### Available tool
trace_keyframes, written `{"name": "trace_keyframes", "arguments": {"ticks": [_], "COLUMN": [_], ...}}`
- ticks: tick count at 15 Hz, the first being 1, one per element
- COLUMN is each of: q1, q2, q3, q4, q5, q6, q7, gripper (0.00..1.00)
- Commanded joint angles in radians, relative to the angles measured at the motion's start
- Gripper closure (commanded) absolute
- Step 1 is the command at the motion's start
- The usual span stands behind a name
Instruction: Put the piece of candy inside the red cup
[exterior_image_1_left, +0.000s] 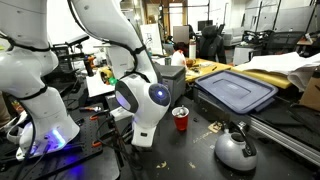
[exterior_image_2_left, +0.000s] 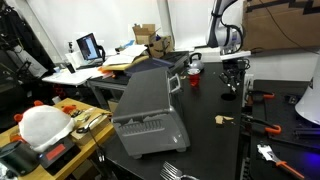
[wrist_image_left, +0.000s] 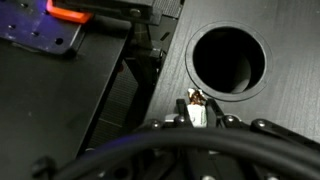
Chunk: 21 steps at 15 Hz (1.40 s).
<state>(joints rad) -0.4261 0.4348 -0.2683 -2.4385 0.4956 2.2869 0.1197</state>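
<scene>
The claw (wrist_image_left: 197, 114) is pinched narrow around the small wrapped candy (wrist_image_left: 197, 99), low at the dark bench (wrist_image_left: 262, 112) beside a round hole (wrist_image_left: 228, 58); the candy looks light, crinkly and slippery, so gripping across its middle seems safest.

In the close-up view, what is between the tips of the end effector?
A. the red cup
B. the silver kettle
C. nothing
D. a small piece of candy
D: the wrist view shows the end effector shut on a small brownish piece of candy.
</scene>
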Motion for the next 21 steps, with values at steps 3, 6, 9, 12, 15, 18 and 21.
{"name": "trace_keyframes", "arguments": {"ticks": [3,6,9,12,15,18,21], "q1": [0.026,0.053,0.083,0.113,0.136,0.155,0.167], "q2": [-0.091,-0.144,-0.197,-0.258,-0.318,-0.376,-0.428], "q3": [-0.003,-0.006,-0.009,-0.011,-0.009,-0.006,-0.001], "q4": [-0.038,-0.056,-0.073,-0.097,-0.124,-0.151,-0.17], "q5": [-0.001,-0.018,-0.044,-0.099,-0.163,-0.237,-0.299], "q6": [-0.052,-0.064,-0.063,-0.057,-0.053,-0.05,-0.048], "q7": [0.002,0.008,0.016,0.025,0.03,0.037,0.048], "gripper": [0.94,0.94,0.94,0.94,0.94,0.94,0.94]}}
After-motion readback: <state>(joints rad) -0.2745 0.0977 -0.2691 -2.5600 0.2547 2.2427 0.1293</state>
